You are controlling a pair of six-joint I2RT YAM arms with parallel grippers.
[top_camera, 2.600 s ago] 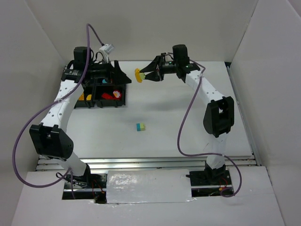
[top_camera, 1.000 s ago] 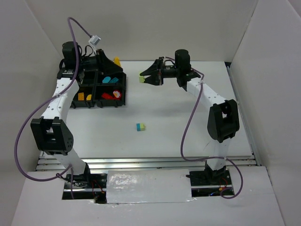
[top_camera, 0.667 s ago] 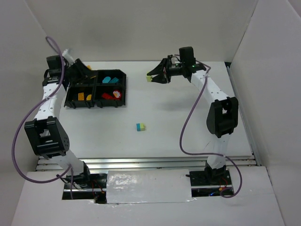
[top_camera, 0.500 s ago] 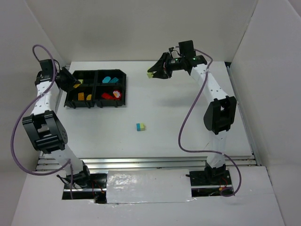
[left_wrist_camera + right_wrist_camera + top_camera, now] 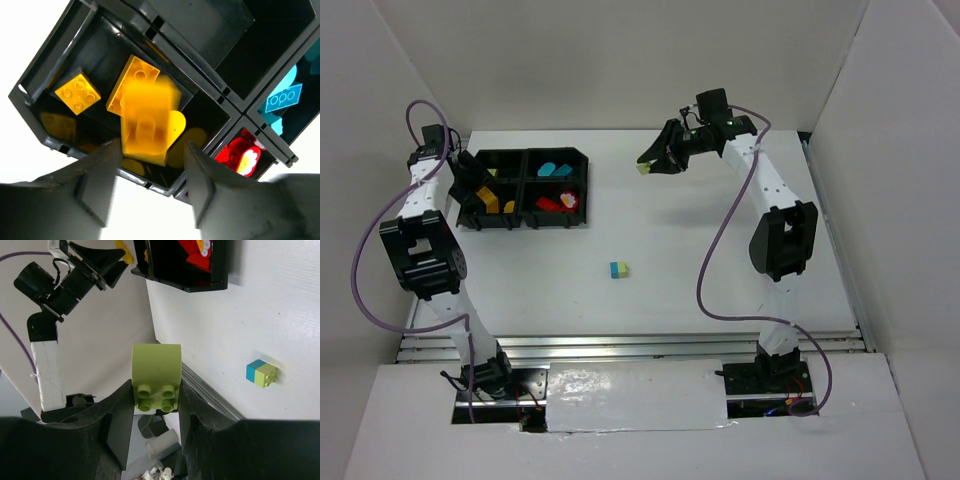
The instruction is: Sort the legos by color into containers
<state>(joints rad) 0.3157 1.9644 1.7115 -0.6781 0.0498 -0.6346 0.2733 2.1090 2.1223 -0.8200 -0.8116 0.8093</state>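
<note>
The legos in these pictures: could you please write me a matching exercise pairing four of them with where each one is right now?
Things:
A. lime-green rounded lego
B. teal-and-green lego
C. red legos
D. teal-blue legos

Places:
1. far right compartment of the tray
2. on the table, apart from the tray
3. between the fingers of the right gripper
4. near right compartment of the tray

Pairs: A-3, B-2, C-4, D-1.

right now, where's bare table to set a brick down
Bare table between the two-coloured brick and the right arm; also the strip between the tray and that brick. Crowded: the tray's left side under the left tool, and around the right tool.
</note>
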